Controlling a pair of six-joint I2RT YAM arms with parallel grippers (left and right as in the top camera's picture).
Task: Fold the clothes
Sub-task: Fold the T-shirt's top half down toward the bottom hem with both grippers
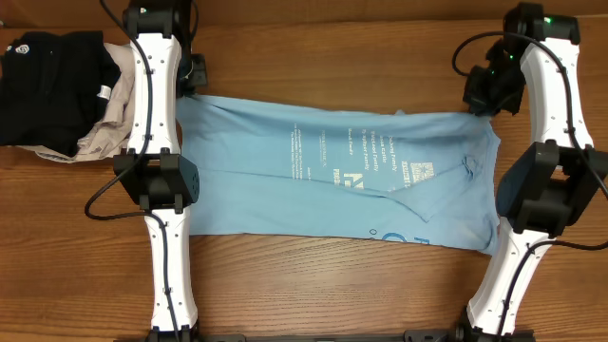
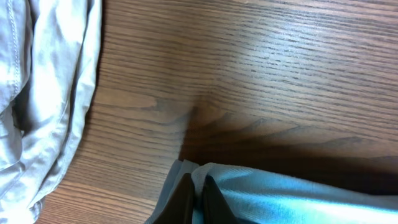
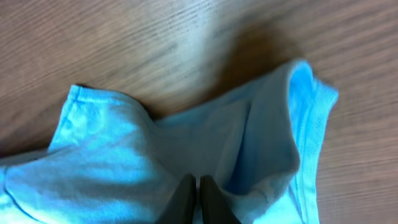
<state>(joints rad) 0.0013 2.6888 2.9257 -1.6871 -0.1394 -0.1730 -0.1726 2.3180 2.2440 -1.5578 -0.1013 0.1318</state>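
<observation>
Left of the T-shirt, well off its left edge, a black garment lies crumpled on the desk. A beige garment is bunched against it on the side nearer the T-shirt. In the left wrist view this beige cloth lies apart from the T-shirt's corner, with bare wood between them.

The left arm runs along the T-shirt's left edge. Its jaws are closed tight at the far left corner, and a pinch of blue fabric shows between the two dark tips.

The T-shirt itself is light blue and is spread across the middle of the desk, its far edge held up off it. Its long side runs left to right and its white lettering faces up. Diagonal creases cross the right half.

The right arm stands along the T-shirt's right edge. Its jaws are at the far right corner, closed with no gap, and they grip a fold of the blue cloth. In the right wrist view a hemmed edge curls up just beside them.
</observation>
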